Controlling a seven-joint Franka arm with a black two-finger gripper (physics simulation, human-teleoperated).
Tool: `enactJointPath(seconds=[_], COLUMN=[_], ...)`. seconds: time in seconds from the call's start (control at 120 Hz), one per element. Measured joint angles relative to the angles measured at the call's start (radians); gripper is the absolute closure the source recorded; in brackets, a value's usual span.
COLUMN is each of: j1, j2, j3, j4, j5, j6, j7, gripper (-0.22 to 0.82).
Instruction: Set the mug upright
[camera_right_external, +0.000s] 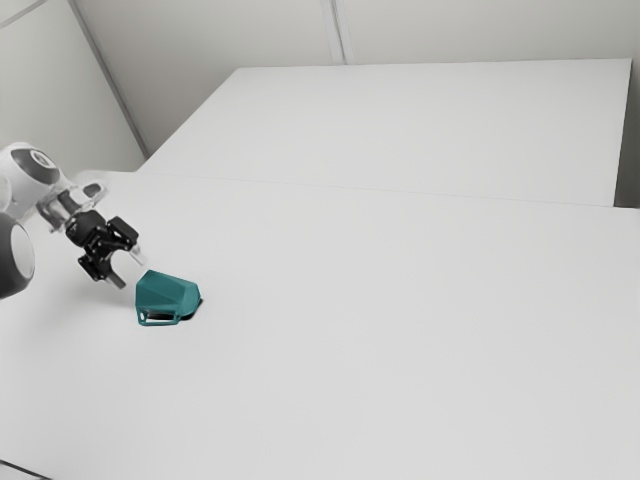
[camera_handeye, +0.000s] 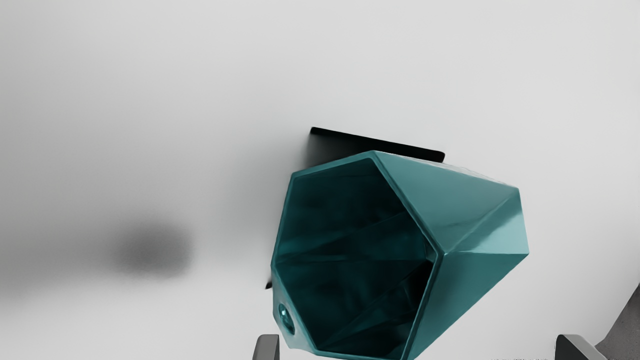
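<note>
There is one mug (camera_right_external: 165, 295). It is blue-green and it is lying on its side on the one big white table (camera_right_external: 400, 320). It has one handle (camera_right_external: 158, 318), which is on the side of the mug nearest the bottom of the exterior view. The mug has one wide mouth (camera_handeye: 350, 260), and it opens toward the robot's gripper (camera_right_external: 131, 272).

There is one robot arm (camera_right_external: 30, 170), and it comes in from the exterior view's left of the mug. Its one black gripper is near the mug, on that same side. It has two fingers (camera_handeye: 267, 348). They are spread wide apart and they are not holding the mug. One dark patch (camera_handeye: 380, 142) is on the table right beside the mug.
</note>
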Motion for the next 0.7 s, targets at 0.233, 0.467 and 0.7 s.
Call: enactJointPath(seconds=[0.233,0.467,0.7], j1=[0.006,0.006,0.004], j2=[0.004,0.004,0.006], j3=[0.0,0.0,-0.003], j4=[-0.044,-0.045,-0.067], j5=[-0.068,-0.106,-0.125], j6=[-0.004,-0.01,-0.012], j7=[0.086,0.154,0.2], gripper=[0.0,0.0,0.0])
